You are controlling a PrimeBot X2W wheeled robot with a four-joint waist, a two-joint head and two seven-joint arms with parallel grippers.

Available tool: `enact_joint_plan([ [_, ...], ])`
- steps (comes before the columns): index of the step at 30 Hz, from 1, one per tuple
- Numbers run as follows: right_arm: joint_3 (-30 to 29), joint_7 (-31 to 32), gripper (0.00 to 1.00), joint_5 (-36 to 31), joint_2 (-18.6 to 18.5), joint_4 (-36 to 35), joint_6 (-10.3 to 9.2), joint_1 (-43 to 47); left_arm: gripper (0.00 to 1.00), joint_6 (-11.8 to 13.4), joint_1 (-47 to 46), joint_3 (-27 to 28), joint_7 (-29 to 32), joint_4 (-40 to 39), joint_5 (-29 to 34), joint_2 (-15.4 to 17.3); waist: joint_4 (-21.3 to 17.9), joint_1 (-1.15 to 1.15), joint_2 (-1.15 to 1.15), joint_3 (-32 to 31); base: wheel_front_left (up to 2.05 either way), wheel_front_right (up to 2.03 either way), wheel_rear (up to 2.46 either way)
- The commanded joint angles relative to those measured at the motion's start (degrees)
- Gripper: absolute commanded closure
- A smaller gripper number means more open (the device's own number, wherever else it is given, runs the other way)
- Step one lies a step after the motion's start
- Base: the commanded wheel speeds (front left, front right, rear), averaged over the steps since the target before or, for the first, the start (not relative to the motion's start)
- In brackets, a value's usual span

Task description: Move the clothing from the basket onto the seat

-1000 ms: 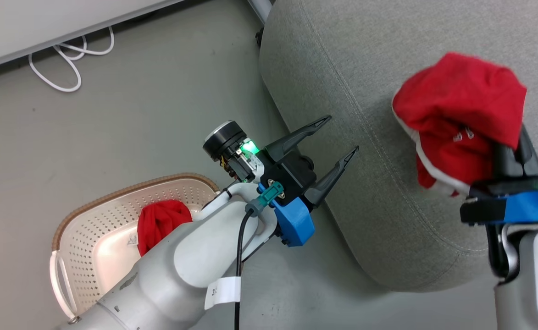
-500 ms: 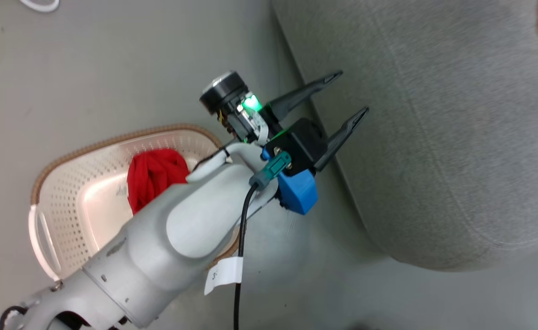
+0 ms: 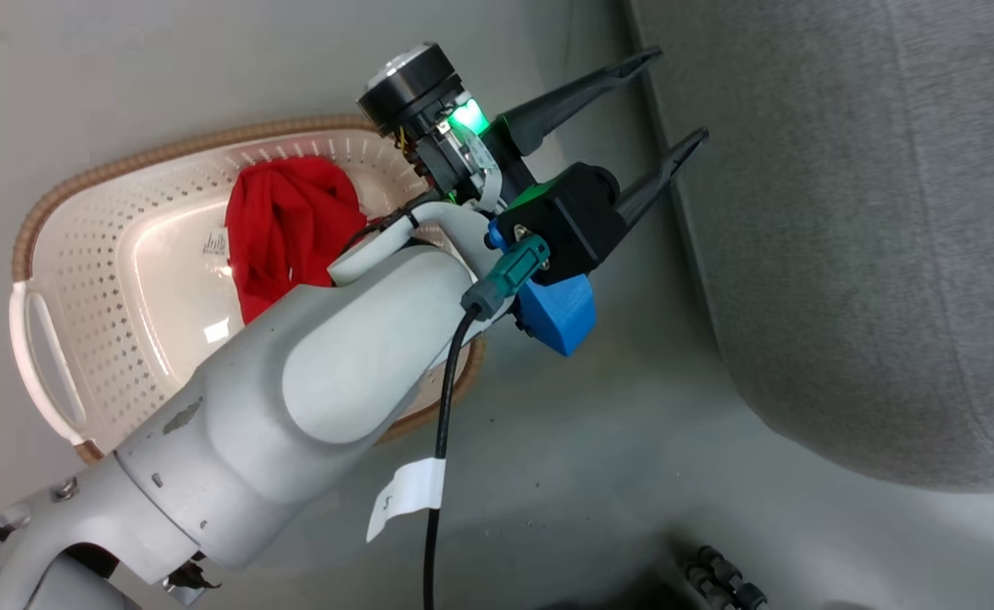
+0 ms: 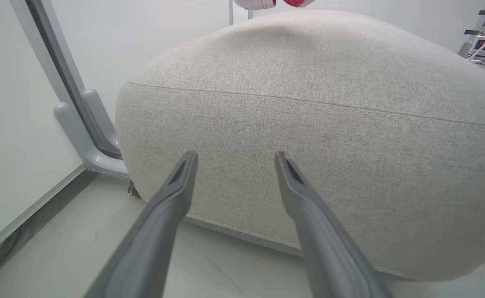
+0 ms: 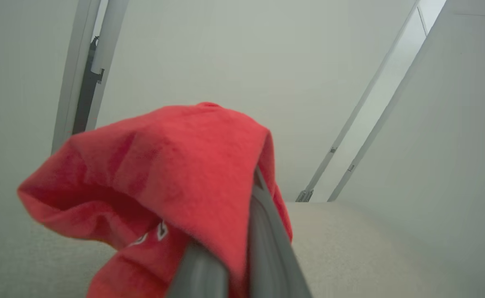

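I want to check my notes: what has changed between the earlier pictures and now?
Mainly the head camera swung toward the basket, so that whole view shifted; the right gripper also moved sideways with its red garment, out of that view, and the left gripper went lower. Nothing was grasped or released. The right gripper stays shut on a red garment above the seat, the left gripper stays open near the seat's edge, and another red garment stays in the basket.

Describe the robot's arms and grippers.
The left arm is a pale-grey shell carrying a black cable with a white tag. The left gripper has two long, dark, tapered fingers on a black body with a blue mount, teal connector and green light. The right gripper has similar dark-grey fingers.
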Motion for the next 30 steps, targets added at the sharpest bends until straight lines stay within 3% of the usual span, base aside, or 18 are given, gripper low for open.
enact_joint_plan([
  [1,0.01,-0.24,1.0,-0.44,-0.04,1.85,0.01,-0.48,0.0,0.4,-1.14,0.1,0.01,-0.46,0.32,0.47,0.62,-0.01,0.0,1.52,0.0,0.0,0.0],
  [9,-1.97,-0.23,1.0,-0.76,3.3,9.4,0.01,2.59,0.0,0.8,-1.36,-0.29,0.22,-1.56,0.23,1.09,1.08,-0.01,0.0,2.84,0.0,0.0,0.0],
  [16,-2.21,-0.23,1.0,-0.18,5.45,10.79,0.01,5.81,0.0,1.14,-1.59,-0.45,-0.26,-1.77,-0.36,0.75,1.21,-0.01,0.0,2.26,0.0,0.0,0.0],
  [17,-2.08,-0.23,0.88,-0.19,5.61,10.74,0.01,6.17,0.0,1.18,-1.55,-0.44,-0.43,-1.67,-0.41,0.74,1.18,-0.01,0.0,1.99,0.0,0.0,0.0],
  [18,-2.39,-0.23,0.24,-0.08,5.89,10.54,0.01,6.43,0.0,1.16,-1.38,-0.45,-0.53,-1.47,-0.43,0.74,1.12,-0.01,0.0,1.6,0.0,0.0,0.0],
  [19,-2.44,-0.23,0.0,0.0,6.07,10.34,0.01,6.81,0.0,1.18,-1.12,-0.52,-0.72,-1.26,-0.59,0.61,1.11,-0.01,0.0,1.19,0.0,0.0,0.0],
  [30,1.14,-0.23,0.0,-2.13,7.88,2.94,0.01,17.6,0.0,1.94,3.16,0.05,-2.99,1.67,-2.65,-1.77,2.43,-0.01,0.0,-8.29,0.0,0.0,0.0],
])
